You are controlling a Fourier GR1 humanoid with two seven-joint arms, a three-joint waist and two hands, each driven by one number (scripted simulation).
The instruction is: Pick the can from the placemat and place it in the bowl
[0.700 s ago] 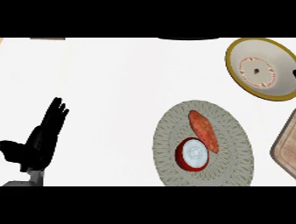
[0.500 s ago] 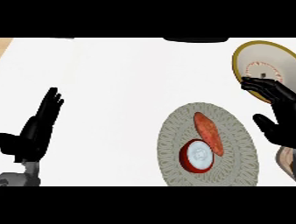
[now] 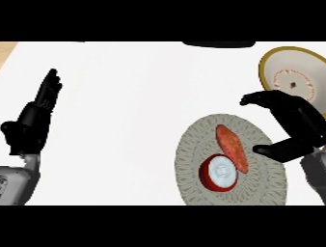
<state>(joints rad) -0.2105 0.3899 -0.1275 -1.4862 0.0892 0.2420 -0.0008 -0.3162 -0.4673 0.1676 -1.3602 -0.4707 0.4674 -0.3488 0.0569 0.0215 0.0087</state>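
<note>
1. The white counter (image 3: 137, 96) spreads under both my hands; nothing on it lies near my left fingers.

2. The grey woven placemat (image 3: 265, 185) is a round disc just below and inward of my right fingers, its upper right edge passing under them.

3. The bowl (image 3: 301, 79), gold-rimmed and pale inside, sits just beyond my right fingertips, up and slightly outward. It is where the can must end up.

4. My right hand (image 3: 294, 128) hangs over the mat's upper right edge. The fingers are curved, the thumb is swung out below them, and the gap between faces the mat. They hold nothing.

5. My left hand (image 3: 34, 118) rests at the far left, fingers straight and pointing up, holding nothing. It is well apart from everything in the task.

6. A reddish oblong item (image 3: 232, 147) lies on the mat between my right thumb and the can. Its long axis runs from upper left to lower right, and its lower end touches or overlaps the can's rim; I cannot tell which.

7. The can (image 3: 221, 172) stands upright on the mat, red-walled, its pale round top facing up at me. It lies down and inward from my right fingers, and its axis is vertical. I judge the right hand far nearer, and the reach must go past the reddish item without catching it.
</note>
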